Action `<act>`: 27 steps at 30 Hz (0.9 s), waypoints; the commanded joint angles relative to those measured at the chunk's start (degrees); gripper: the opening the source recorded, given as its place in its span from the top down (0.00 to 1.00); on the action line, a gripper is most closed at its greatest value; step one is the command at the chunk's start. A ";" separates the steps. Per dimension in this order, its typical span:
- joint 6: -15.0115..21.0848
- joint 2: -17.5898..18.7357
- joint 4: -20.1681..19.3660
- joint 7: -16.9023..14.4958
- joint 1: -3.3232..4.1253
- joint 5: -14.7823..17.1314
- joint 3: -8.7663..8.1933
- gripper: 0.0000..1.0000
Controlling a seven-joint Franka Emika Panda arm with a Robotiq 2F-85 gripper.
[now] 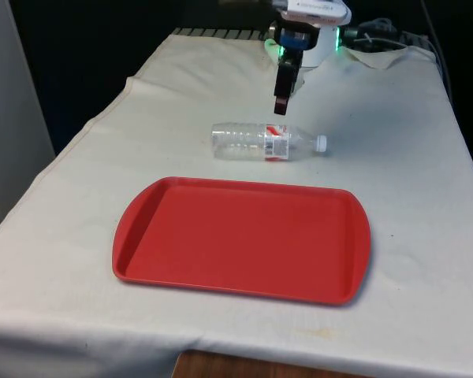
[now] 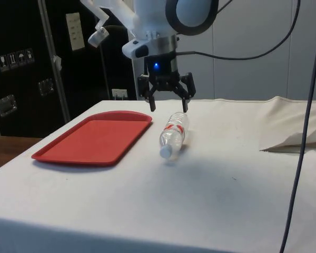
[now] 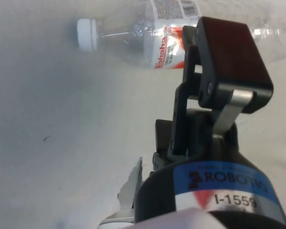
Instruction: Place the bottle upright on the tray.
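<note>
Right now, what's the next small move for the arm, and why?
Probably straight down onto the bottle. It lies on its side on the cloth beside the red tray, not yet gripped. The tool hangs open just above its body, fingers either side in the side view, so a short descent should bracket it for closing.

White-clothed table [image 1: 426, 197] bears a red tray [image 1: 240, 239] and lying bottle [image 1: 256, 142]

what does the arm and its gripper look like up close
The arm is glossy white with rounded joints; one joint in the side view has a dark grey ring. The gripper is black, with two jointed fingers ending in broad flat black pads on silver metal links. Its round body carries a blue band printed ROBOTIQ and a white label reading I-1559. Black cables run behind the arm.
</note>
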 commanded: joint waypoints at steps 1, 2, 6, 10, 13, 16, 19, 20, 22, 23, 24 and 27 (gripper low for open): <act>-0.23 0.11 0.23 1.15 0.23 -1.60 -0.06 0.00; -0.23 0.23 0.23 1.32 0.29 -1.78 0.17 0.00; -0.52 0.40 0.34 1.83 0.34 -2.52 0.34 0.00; -1.15 0.69 0.69 3.38 0.40 -4.98 0.52 0.00; -1.43 0.74 0.80 3.95 0.40 -6.02 0.57 0.00; -1.95 0.80 1.03 4.70 0.40 -7.39 0.57 0.00; -2.64 0.92 1.38 5.67 0.40 -9.28 0.57 0.00; -2.29 0.63 0.86 4.41 0.17 -7.56 0.86 0.00; -2.92 0.97 1.49 6.07 0.40 -10.26 0.57 0.00; -3.09 0.97 1.55 6.30 0.40 -10.66 0.63 0.00; -3.27 1.03 1.66 6.47 0.34 -11.12 0.57 0.00; -4.01 1.20 2.06 7.05 0.29 -12.89 0.52 0.00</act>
